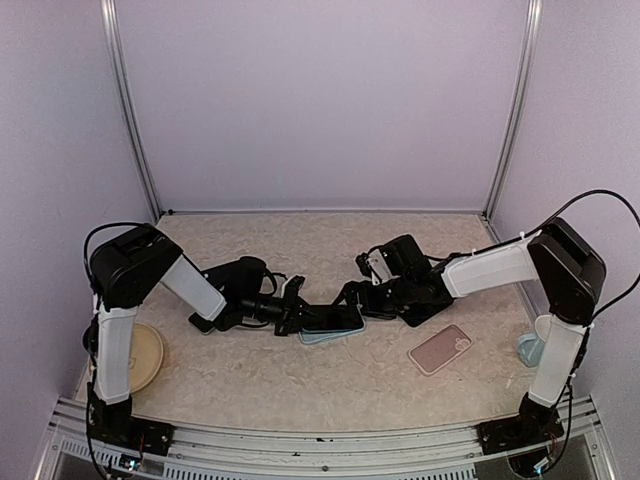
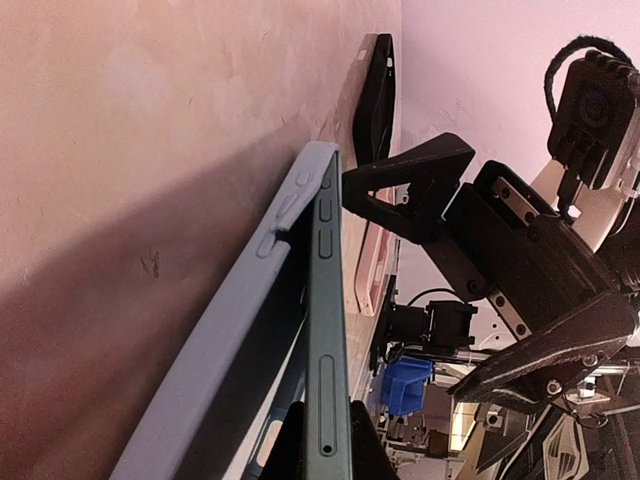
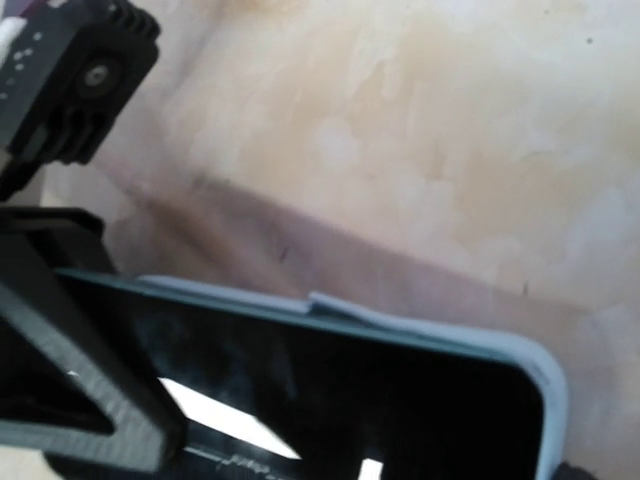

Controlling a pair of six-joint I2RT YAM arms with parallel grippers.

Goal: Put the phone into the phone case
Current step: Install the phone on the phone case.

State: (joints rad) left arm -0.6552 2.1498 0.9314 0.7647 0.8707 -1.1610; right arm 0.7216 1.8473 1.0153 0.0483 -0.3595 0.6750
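Top external view: two arms are meeting at mid-counter [image 1: 300, 385] over the phone [image 1: 335, 319]. It is lying in the pale blue phone case [image 1: 316, 338] with its long axis running left to right, one end toward each arm. The left gripper [image 1: 293, 317] is working at the phone's left end and the right gripper [image 1: 360, 298] at its right end, so neither arm is reaching farther than the other.

The left wrist view is showing the relation that matters. Phone and case are meeting at the far end, toward the right arm, but are spreading apart in a wedge toward the left gripper. That gripper's dark fingers are pinching the phone's raised edge narrowly from either side.

The right gripper is standing wide, with one fingertip [image 2: 400, 185] against or just beside the phone's face near the seated end; actual contact cannot be told. In the right wrist view the phone's dark screen is sitting inside the case's rounded corner.

By the look of it, the insertion is about half done. The coming move is calling for the lifted left end to be pressed down into the case while the far end is held down. A pink slab [image 1: 440, 348] is lying well apart to the right.
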